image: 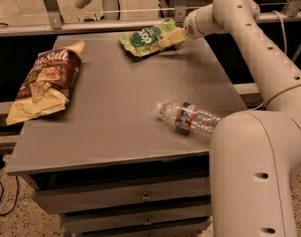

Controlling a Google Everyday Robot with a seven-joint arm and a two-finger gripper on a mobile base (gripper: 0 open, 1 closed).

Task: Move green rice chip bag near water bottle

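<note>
The green rice chip bag (146, 37) is at the far edge of the grey table (110, 112), right of centre. It seems raised a little, with a shadow under it. My gripper (170, 36) reaches in from the right and is open at the bag's right end. The water bottle (188, 118) lies on its side near the table's front right, cap pointing left. My arm's lower link hides its base end. The bag is well apart from the bottle, farther back.
A larger brown-and-yellow chip bag (44, 83) lies at the table's left side. My arm's thick lower link (253, 172) fills the lower right. Drawers (140, 196) sit under the tabletop. A metal rail (91, 26) runs behind the table.
</note>
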